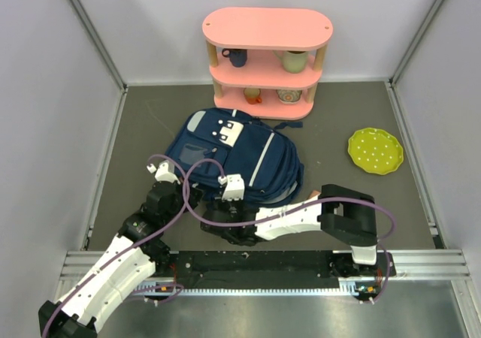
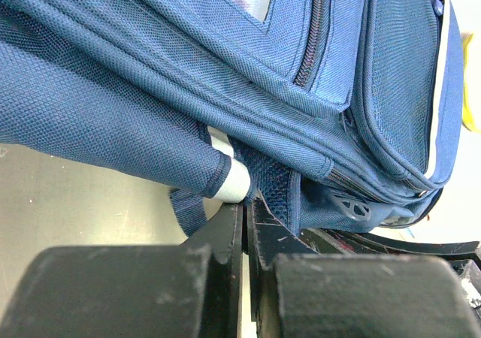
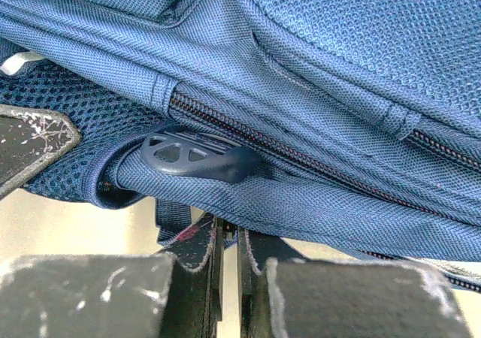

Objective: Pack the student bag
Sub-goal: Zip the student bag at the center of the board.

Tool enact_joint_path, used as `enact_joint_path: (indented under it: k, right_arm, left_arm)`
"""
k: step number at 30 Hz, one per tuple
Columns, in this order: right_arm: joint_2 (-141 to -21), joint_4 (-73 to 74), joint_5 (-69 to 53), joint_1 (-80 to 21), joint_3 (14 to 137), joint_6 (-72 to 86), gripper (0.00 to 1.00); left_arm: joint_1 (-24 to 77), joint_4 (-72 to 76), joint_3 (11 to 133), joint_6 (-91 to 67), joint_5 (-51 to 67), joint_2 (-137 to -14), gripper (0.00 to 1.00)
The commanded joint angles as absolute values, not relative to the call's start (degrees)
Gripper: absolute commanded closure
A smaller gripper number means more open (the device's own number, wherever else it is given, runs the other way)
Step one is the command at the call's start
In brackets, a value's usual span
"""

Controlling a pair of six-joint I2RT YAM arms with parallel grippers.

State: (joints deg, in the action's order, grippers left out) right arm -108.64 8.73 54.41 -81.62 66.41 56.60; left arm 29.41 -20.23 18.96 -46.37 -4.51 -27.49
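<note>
While the large navy-blue striped fabric student bag (image 1: pixel 225 154) lies flat on the grey surface (image 1: pixel 150 128), just in front of a pink three-tier shelf unit (image 1: pixel 267 26), both arms reach its near edge. Its zip (image 3: pixel 301 154) runs closed, so the bag's contents are hidden. The left end effector (image 2: pixel 244 218) is fully closed under the bag's side seam, and the right end effector (image 3: pixel 227 236) is pinched together beneath its mesh pocket. Whether either has caught fabric, I cannot tell. The middle tier holds a dark blue mug (image 1: pixel 235 56) and a pale green cup (image 1: pixel 294 60). The lower tier holds an orange cup (image 1: pixel 252 95) and a patterned bowl (image 1: pixel 288 95). A round lime-green dotted plate (image 1: pixel 375 150) lies well apart, to the right.
</note>
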Motion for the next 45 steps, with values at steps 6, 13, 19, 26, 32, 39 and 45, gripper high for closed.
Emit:
enact_joint_path:
  k: [6,13,19,26,32,39,45]
  right_arm:
    - [-98.4,3.6,52.5,-80.7,55.7,58.0,1.00]
    - [-88.5,1.8,47.3,-81.5,44.4,60.2,1.00]
    - [-83.0,1.5,45.1,-81.5,38.7,59.7,1.00]
    - [-75.5,1.0,43.5,-80.7,31.7,58.3,1.00]
    - [-69.8,0.6,42.5,-80.2,27.5,55.5,1.00]
    - [-65.3,-1.6,36.8,-80.2,24.7,50.8,1.00]
    - [-68.4,-7.6,30.9,-81.2,25.9,48.7,1.00]
  left_arm:
    - [29.6,-18.4,21.1,-45.3,-5.3,-25.1,1.00]
    - [29.6,-18.7,21.1,-43.9,-8.0,-25.0,1.00]
    - [29.6,-20.1,21.4,-43.3,-9.6,-24.3,1.00]
    - [29.6,-22.5,20.0,-44.3,-13.5,-22.2,1.00]
    - [28.7,-25.9,21.4,-44.6,-17.3,-21.9,1.00]
    - [23.2,-25.9,23.8,-42.8,-11.9,-25.9,0.78]
    - [22.2,-24.2,23.6,-44.7,-3.0,-25.2,0.18]
